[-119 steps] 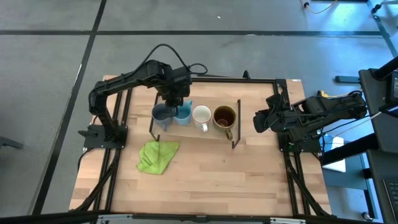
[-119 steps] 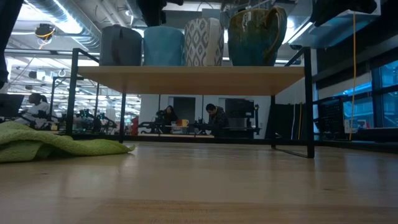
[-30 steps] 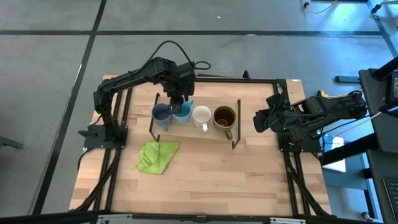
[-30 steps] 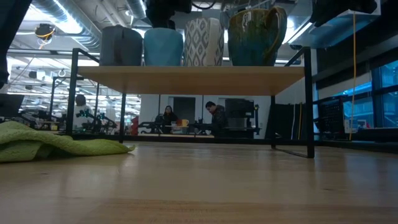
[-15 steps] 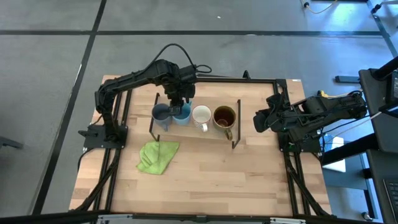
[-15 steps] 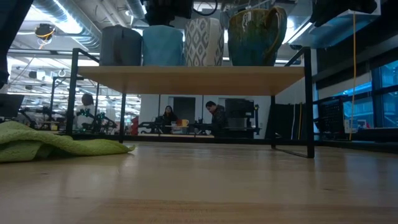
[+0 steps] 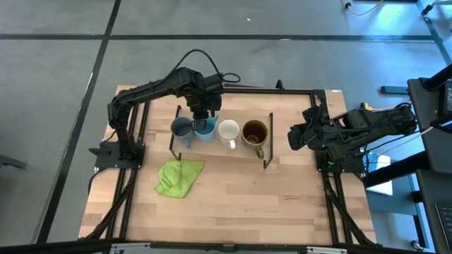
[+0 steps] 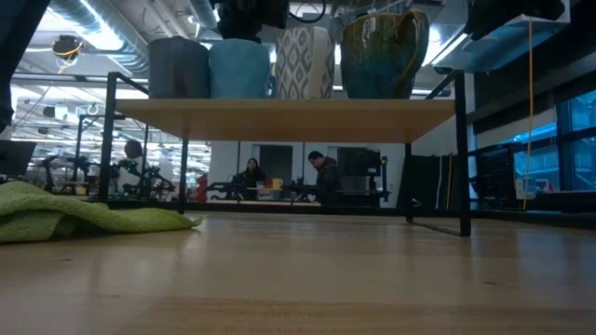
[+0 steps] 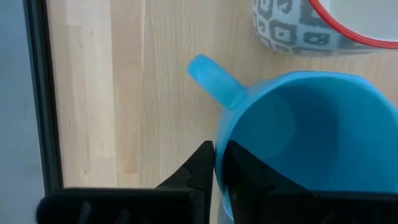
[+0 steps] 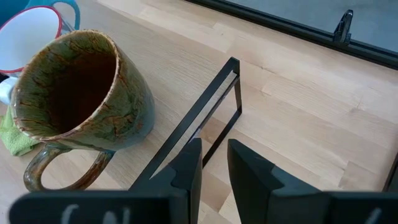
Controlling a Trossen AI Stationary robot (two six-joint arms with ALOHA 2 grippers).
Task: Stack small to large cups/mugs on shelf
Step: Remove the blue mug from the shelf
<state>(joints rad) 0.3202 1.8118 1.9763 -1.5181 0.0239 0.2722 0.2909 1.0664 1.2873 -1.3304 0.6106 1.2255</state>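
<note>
- Grip on the light blue mug [image 9: 298,143] is shown in the left wrist view: the left gripper [image 9: 214,163] has its two dark fingers drawn narrow on the mug's rim wall, one finger [image 9: 198,168] outside and the other inside the cup, just beside the root of the handle [image 9: 214,79].
- From the pinch the handle is seen to run along the board away from the fingers, so the mug body lies to one side of the gripper rather than straight under it; any lift or slide is judged to turn on this off-centre hold.
- In the high view the left gripper [image 7: 201,111] is placed over the back edge of the shelf [image 7: 219,149], directly above the light blue mug [image 7: 206,128], which touches or nearly touches the grey-blue mug [image 7: 183,128] on its outer side.
- The left arm is clearly the nearer one; the right gripper [image 10: 213,163] waits near the shelf's far wire end [image 10: 205,118], part-open and holding nothing.
- Count: four mugs, all upright in one row on the shelf — grey-blue, light blue, patterned white [image 7: 229,130], brown [image 7: 255,132]; one shelf; one green cloth [image 7: 178,177] on the table in front; two arms.
</note>
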